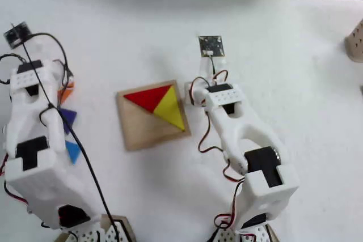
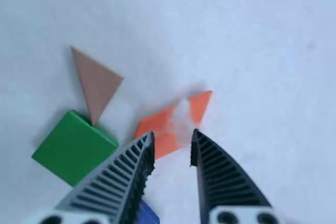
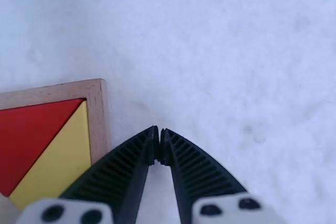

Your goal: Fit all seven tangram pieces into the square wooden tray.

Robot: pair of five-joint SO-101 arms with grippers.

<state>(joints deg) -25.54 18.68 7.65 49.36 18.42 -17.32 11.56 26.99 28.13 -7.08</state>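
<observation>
The square wooden tray [image 1: 136, 134] lies mid-table and holds a red triangle [image 1: 148, 98] and a yellow triangle [image 1: 171, 109]. Its corner [image 3: 97, 109] with the red triangle [image 3: 29, 135] and the yellow triangle [image 3: 55, 166] sits beside my right gripper [image 3: 159, 145], which is shut on nothing just off the tray's right edge. My left gripper [image 2: 172, 145] is open above the orange parallelogram [image 2: 173, 124]. A green square [image 2: 73, 146] and a tan triangle [image 2: 95, 81] lie beside it. Under the left arm I see orange [image 1: 67, 92], purple [image 1: 68, 118] and blue [image 1: 72, 151] pieces.
A small circuit board [image 1: 211, 46] lies behind the right arm. Another one [image 1: 17, 34] sits at the far left with a black cable running from it. A pegged wooden object [image 1: 355, 41] stands at the right edge. White table surface stretches between and behind the arms.
</observation>
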